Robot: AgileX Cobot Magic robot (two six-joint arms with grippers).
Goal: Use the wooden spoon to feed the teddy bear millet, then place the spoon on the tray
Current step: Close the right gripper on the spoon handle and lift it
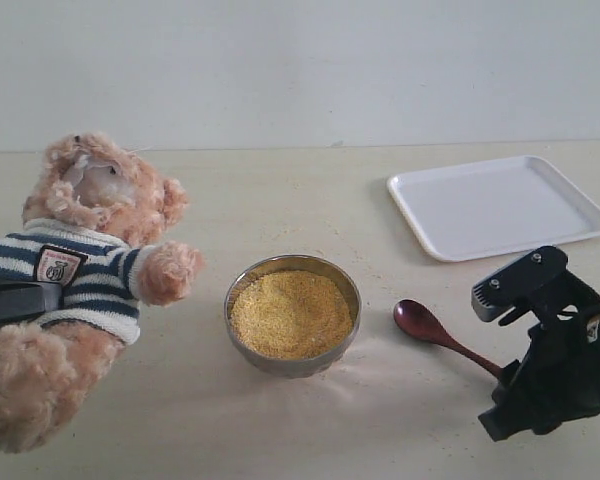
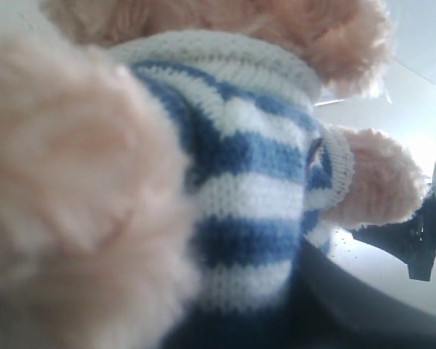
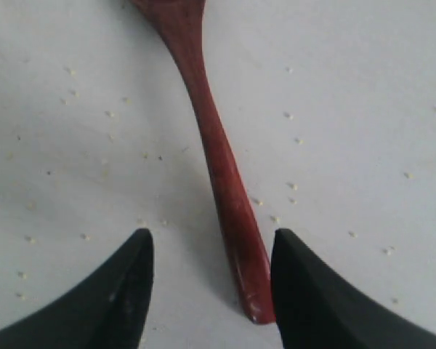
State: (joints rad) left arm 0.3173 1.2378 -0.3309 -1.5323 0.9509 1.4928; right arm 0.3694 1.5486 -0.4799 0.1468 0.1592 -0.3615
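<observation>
R gripper open, jaws either side of the spoon handle tip. Spoon lies flat on the surface, bowl end pointing away. Looks light, stiff, glossy, so prob slippery. Pinch the handle just past the tip. L gripper clamps the bear at the waist.

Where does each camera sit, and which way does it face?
Exterior: off the arms, facing the table: bear, millet, spoon, tray; left fingers and right fingers show.
Left wrist: on the left arm, close against the bear's striped shirt; own body unclear.
Right wrist: on the right arm, looking down at the spoon between its open fingers.
Shared: exterior and right wrist both show the spoon.
</observation>
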